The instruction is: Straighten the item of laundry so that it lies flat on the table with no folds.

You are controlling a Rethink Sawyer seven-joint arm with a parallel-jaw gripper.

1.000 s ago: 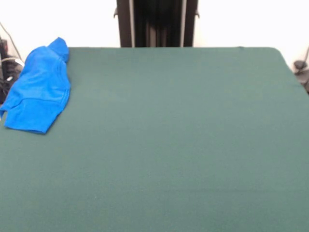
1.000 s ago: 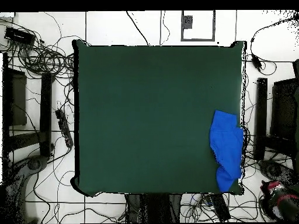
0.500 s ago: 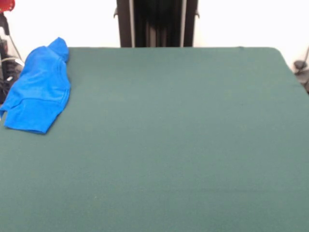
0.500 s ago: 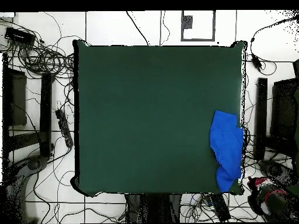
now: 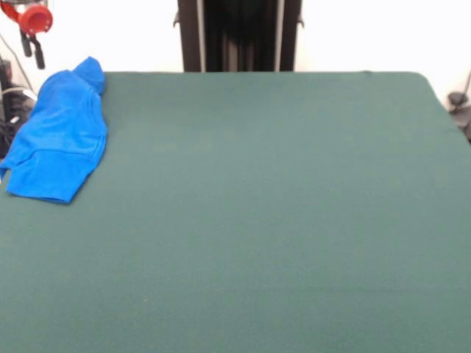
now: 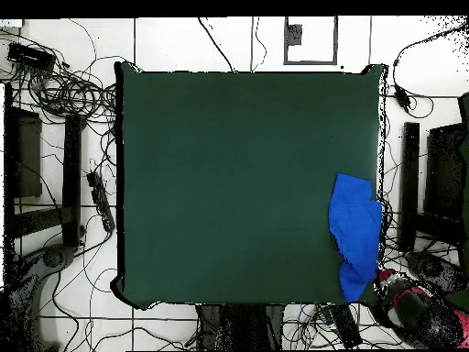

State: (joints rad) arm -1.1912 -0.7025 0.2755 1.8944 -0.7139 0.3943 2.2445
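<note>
Pincer (image 5: 32,45) above crumpled T-shirt (image 5: 59,140)

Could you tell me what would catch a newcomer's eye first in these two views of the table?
The bright blue T-shirt stands out first: it lies bunched and folded at the left edge of the dark green table in the front view, near the far corner. Next comes the red and black gripper, hanging at the top left corner of that view, above and beyond the shirt and apart from it. The overhead view shows the shirt along the table's right edge.
</note>
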